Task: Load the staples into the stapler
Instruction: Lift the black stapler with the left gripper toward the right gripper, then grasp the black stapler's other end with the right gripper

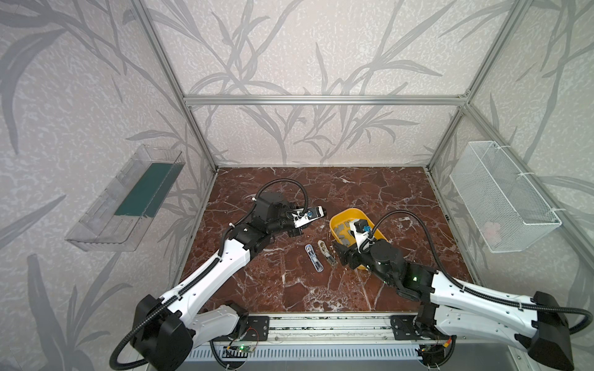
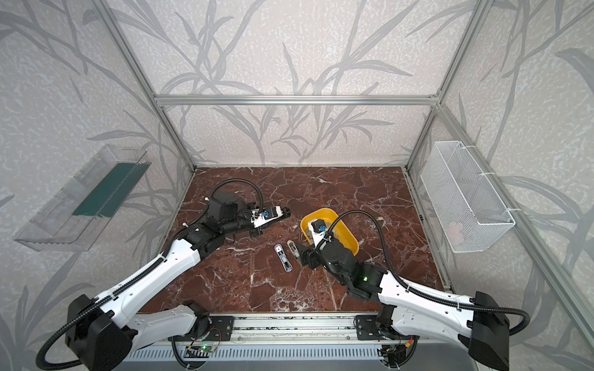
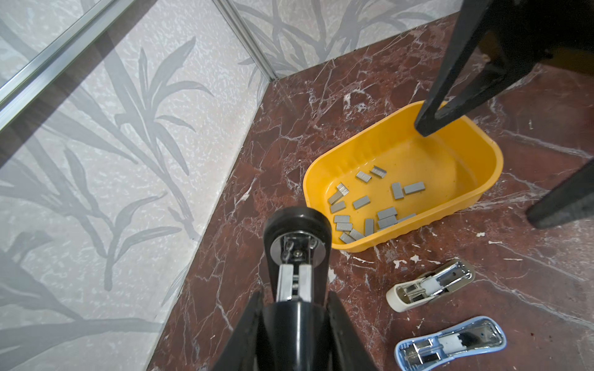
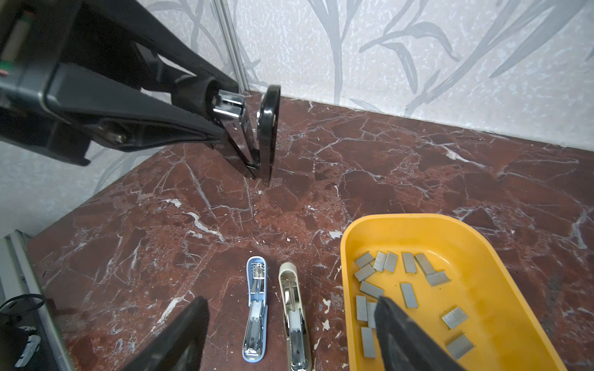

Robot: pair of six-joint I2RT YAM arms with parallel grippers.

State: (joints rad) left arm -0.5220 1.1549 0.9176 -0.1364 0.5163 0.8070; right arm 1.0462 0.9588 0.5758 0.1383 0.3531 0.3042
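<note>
My left gripper (image 3: 294,298) is shut on a black stapler (image 3: 295,244) that hangs open, its metal rail showing. The right wrist view shows this stapler (image 4: 260,128) held high over the marble table. The staples (image 3: 363,205) are several short grey strips lying loose in a yellow tray (image 3: 482,141), also seen as staples (image 4: 408,289) in the tray (image 4: 418,218). My right gripper (image 4: 291,302) is open and empty, one finger over the tray's edge. In both top views it (image 1: 337,253) hovers beside the tray (image 1: 350,212).
A blue stapler (image 4: 255,308) and a beige stapler (image 4: 294,321) lie open side by side on the table left of the tray. A clear bin (image 1: 128,199) hangs on the left wall and a wire basket (image 1: 501,199) on the right wall.
</note>
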